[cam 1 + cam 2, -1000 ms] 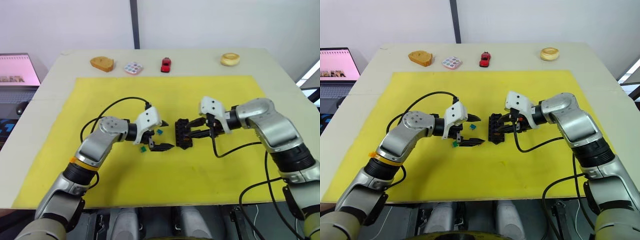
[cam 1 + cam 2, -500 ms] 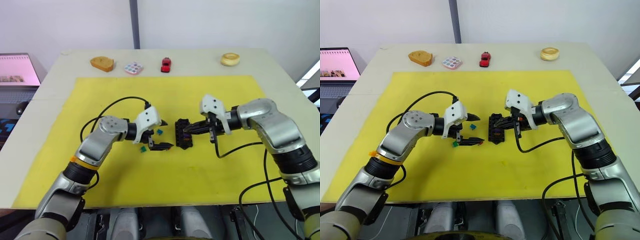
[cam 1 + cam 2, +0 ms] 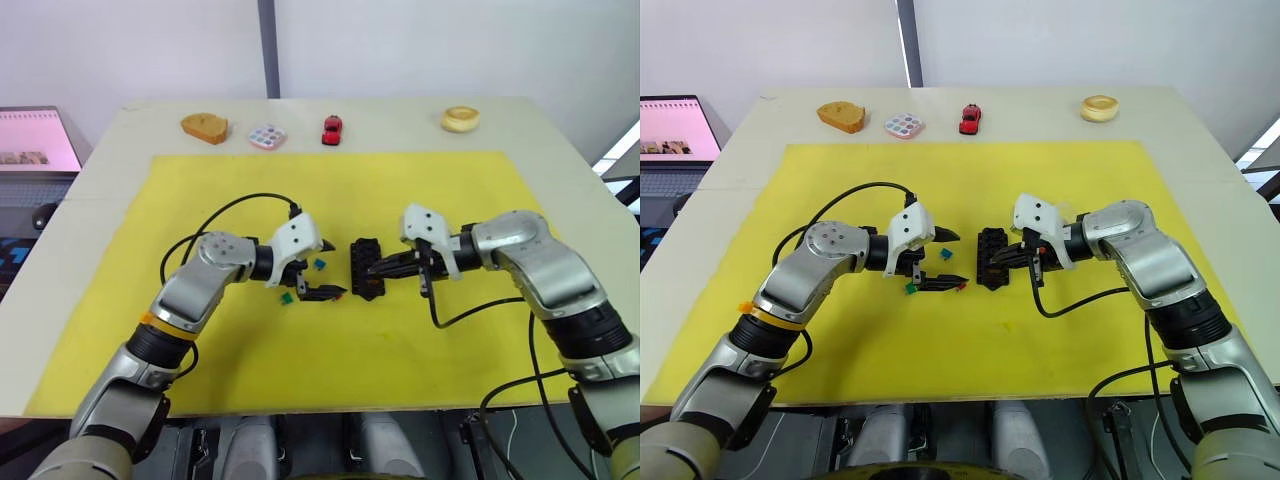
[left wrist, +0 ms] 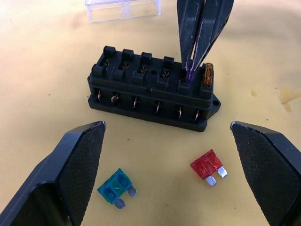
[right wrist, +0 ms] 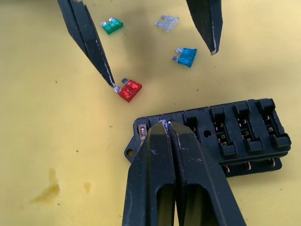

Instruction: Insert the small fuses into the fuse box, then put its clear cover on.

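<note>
The black fuse box point(image 4: 150, 92) lies mid-mat between my grippers. An amber fuse point(image 4: 208, 75) stands in its end slot. My right gripper point(image 5: 168, 125) is shut on the purple fuse point(image 4: 190, 75), pressing it into the slot beside the amber one. My left gripper point(image 4: 167, 125) stands open just left of the box, with nothing in it. On the mat between its fingers lie a red fuse point(image 4: 207, 165) and a teal fuse point(image 4: 114, 187). A green fuse point(image 5: 112, 27) and a grey fuse point(image 5: 167, 22) lie farther left. The clear cover point(image 4: 123, 9) rests beyond the box.
The yellow mat point(image 3: 440, 190) covers most of the table. Along the far edge sit a wooden piece point(image 3: 204, 127), a small paint palette point(image 3: 267, 135), a red toy car point(image 3: 331, 128) and a round wooden ring point(image 3: 460, 119). A laptop screen point(image 3: 670, 125) stands at far left.
My right wrist has sunk slightly toward the near side while its fingertips stay at the box's end slots. The left arm and loose fuses have not moved.
</note>
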### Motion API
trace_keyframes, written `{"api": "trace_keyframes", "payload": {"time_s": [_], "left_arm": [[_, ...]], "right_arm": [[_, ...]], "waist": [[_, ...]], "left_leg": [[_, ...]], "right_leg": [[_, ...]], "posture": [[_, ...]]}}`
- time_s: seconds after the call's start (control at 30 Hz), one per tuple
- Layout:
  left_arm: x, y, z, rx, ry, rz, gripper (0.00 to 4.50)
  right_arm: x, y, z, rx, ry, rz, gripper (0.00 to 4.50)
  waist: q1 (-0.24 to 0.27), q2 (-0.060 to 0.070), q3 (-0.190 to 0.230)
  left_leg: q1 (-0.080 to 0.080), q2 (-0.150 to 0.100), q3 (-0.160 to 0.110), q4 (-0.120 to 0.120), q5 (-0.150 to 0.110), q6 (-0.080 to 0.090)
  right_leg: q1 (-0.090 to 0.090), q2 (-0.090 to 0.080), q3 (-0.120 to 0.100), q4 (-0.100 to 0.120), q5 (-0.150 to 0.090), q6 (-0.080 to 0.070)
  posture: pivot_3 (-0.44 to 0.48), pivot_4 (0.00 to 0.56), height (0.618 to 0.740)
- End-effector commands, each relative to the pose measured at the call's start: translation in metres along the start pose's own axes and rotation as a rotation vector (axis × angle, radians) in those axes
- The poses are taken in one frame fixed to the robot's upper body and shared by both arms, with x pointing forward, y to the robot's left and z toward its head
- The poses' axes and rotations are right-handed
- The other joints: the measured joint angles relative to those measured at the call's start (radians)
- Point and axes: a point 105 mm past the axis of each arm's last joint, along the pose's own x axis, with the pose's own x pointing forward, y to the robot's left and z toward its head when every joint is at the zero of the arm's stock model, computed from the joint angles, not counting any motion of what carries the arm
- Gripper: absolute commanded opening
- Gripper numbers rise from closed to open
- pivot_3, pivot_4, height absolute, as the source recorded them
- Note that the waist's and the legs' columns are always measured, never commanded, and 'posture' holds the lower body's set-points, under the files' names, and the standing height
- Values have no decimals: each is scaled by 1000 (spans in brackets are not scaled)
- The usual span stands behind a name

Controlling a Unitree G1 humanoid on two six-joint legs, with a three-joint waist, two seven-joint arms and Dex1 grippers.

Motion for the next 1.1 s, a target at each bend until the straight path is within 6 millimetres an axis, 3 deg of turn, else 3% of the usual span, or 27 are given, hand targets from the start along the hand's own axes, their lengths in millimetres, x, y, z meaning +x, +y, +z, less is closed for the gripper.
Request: {"api": "trace_keyframes", "payload": {"time_s": [0.03, 0.3, 0.77, 1.1], "left_arm": [[-5, 4, 11, 37, -27, 21, 4500], [-4, 5, 12, 40, -28, 20, 4500], [-4, 4, 12, 43, -27, 13, 4500], [-4, 4, 13, 45, -28, 11, 4500]], "right_arm": [[2, 3, -21, 23, 83, 1, 67], [5, 4, -37, -4, 151, -11, 67], [1, -9, -35, -43, 164, -70, 67], [-15, -4, 21, -39, -54, -44, 67]], "waist": [[0, 0, 0], [1, 0, 0], [1, 0, 0], [1, 0, 0]], "left_leg": [[0, 0, 0, 0, 0, 0], [0, 0, 0, 0, 0, 0], [1, 0, 0, 0, 0, 0], [0, 0, 0, 0, 0, 0]], "right_leg": [[0, 0, 0, 0, 0, 0], [1, 0, 0, 0, 0, 0], [1, 0, 0, 0, 0, 0], [1, 0, 0, 0, 0, 0]], "posture": [[0, 150, 740], [0, 150, 740], [0, 150, 740], [0, 150, 740]]}}
